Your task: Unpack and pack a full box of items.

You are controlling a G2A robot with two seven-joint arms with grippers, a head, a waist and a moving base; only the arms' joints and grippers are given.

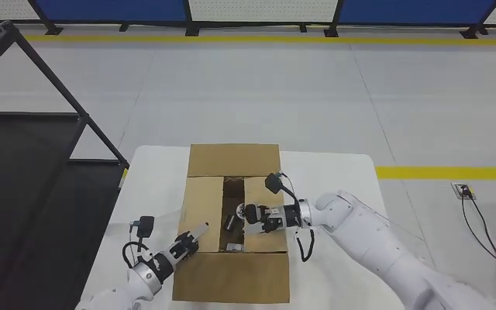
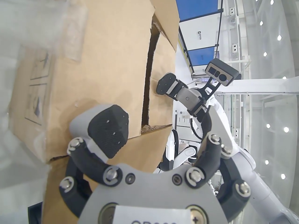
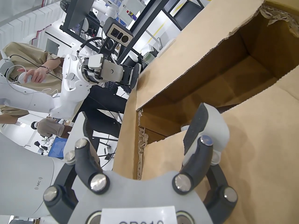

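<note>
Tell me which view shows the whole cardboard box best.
Top view: the cardboard box sits fully in frame, all flaps and opening visible. Left wrist view shows outer flaps and a slit; right wrist view, one corner's inside.

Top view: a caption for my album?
Left gripper and right gripper at an open cardboard box on a white table.

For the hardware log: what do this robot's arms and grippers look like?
Smooth white shells cover the left arm and right arm. The left gripper and right gripper share grey plates, black links and white fingers with black textured pads. Black cables loop at the wrists, beside boxy cameras.
</note>
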